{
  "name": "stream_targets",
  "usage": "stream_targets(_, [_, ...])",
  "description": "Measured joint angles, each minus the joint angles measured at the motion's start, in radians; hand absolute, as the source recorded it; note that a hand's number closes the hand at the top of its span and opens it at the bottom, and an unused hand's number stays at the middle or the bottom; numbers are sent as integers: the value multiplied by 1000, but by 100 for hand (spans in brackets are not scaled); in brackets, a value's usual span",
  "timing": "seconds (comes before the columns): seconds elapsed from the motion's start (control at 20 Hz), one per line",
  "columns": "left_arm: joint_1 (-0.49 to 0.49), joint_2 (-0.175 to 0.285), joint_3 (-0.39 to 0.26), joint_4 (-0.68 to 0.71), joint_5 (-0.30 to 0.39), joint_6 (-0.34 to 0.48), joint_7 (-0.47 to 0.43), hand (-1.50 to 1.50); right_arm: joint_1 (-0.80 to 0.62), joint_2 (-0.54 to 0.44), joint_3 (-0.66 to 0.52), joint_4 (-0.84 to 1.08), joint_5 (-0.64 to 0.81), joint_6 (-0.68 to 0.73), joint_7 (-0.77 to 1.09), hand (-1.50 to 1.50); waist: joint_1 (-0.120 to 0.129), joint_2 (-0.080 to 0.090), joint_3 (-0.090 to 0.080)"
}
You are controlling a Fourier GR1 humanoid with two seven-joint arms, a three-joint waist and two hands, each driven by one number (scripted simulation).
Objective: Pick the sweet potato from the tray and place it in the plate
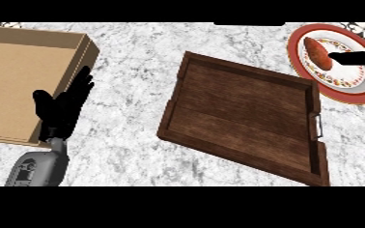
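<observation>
Locate the sweet potato (317, 53) on the plate (294, 46) at the upper right of the head view. It is an elongated, reddish-brown tuber, tapered at both ends, lying lengthwise on the plate's white centre. The plate has a red rim with a patterned band inside it, and the view's right edge cuts it off. Note that the plate stands just beside the far right corner of the tray (242, 116). This is a dark wooden tray with raised walls and a metal handle (318, 125) on its right side, set at an angle on the grey marbled surface (135, 77).

Observe the right hand (351, 57): only a black sliver enters from the right edge, ending at the sweet potato's lower end. You cannot tell whether this hand is spread or closed, nor whether it touches the tuber. The left hand (61, 108) rests spread, fingers up, at the left, over the edge of a cardboard box (35, 77).
</observation>
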Motion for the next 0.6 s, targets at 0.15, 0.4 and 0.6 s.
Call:
stream_targets(0.15, [4, 1, -1, -6, -8, 6, 8, 0, -23, 31, -36, -60, -64, 4, -101, -150, -6, -5, 0])
stream_targets(0.4, [4, 1, 12, -4, -3, 5, 12, 0, -33, 61, -118, -130, -196, 50, -156, -150, -19, -10, -2])
stream_targets(0.6, [15, 3, 23, -8, -1, 7, 13, 0, -20, 64, -181, -165, -310, 170, -128, -150, -30, -14, -3])
